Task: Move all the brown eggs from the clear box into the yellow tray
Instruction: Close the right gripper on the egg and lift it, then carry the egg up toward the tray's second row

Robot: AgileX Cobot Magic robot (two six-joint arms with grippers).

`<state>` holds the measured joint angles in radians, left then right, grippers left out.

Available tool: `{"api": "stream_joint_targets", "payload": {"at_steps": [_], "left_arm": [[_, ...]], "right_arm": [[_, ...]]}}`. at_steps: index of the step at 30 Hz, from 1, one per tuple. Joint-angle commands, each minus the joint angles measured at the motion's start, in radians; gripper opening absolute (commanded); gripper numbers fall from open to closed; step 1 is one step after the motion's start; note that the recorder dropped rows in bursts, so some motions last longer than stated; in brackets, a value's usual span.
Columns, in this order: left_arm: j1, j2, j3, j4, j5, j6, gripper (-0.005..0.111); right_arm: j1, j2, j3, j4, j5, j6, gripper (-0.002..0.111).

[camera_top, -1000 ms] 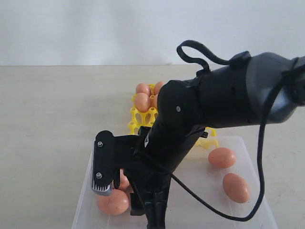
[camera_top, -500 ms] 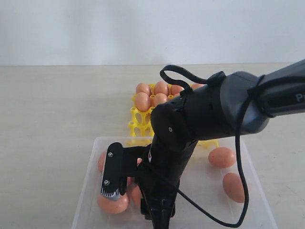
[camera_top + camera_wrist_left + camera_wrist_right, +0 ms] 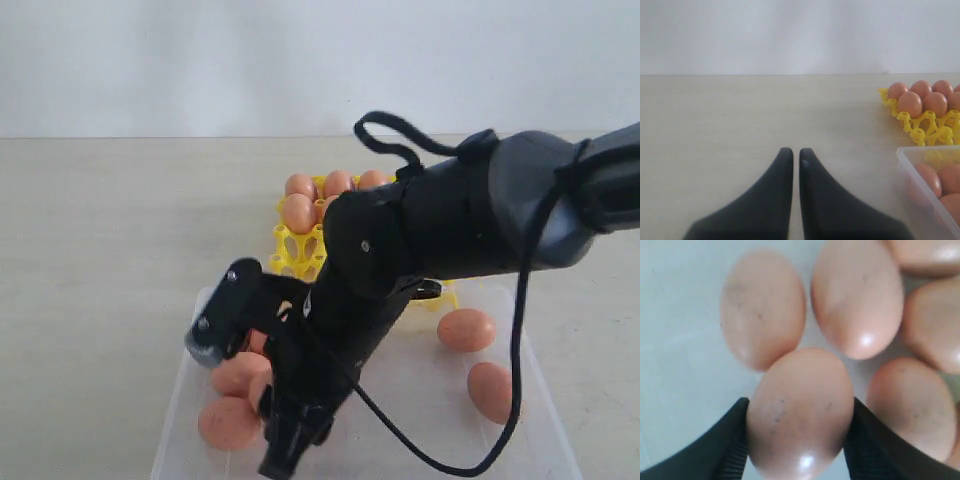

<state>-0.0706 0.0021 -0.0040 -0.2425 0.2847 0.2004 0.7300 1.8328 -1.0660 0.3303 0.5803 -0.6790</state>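
Right gripper (image 3: 800,403) clasps a smooth speckled egg (image 3: 800,415) in the frosted box (image 3: 420,400); lattice tray (image 3: 290,246) at 12 o'clock holds eggs (image 3: 298,213); left gripper (image 3: 796,153) closed.

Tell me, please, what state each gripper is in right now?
Left gripper: closed, holding nothing.
Right gripper: closed on a brown egg, one finger against each side.
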Motion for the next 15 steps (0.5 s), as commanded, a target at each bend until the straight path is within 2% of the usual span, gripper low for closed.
{"api": "stream_joint_targets", "payload": {"at_steps": [1, 8, 11, 15], "left_arm": [[-0.009, -0.002, 0.004, -0.001, -0.001, 0.003, 0.004], [-0.009, -0.002, 0.004, -0.001, -0.001, 0.003, 0.004], [-0.009, -0.002, 0.004, -0.001, -0.001, 0.003, 0.004], [-0.009, -0.002, 0.004, -0.001, -0.001, 0.003, 0.004]], "right_arm": [[0.001, -0.158, 0.028, 0.183, -0.186, 0.012, 0.000], [-0.002, -0.412, 0.244, 0.212, -0.535, 0.042, 0.000], [-0.002, -0.509, 0.383, 0.217, -0.761, 0.089, 0.000], [-0.002, -0.604, 0.559, 0.286, -1.181, 0.212, 0.000]]}}
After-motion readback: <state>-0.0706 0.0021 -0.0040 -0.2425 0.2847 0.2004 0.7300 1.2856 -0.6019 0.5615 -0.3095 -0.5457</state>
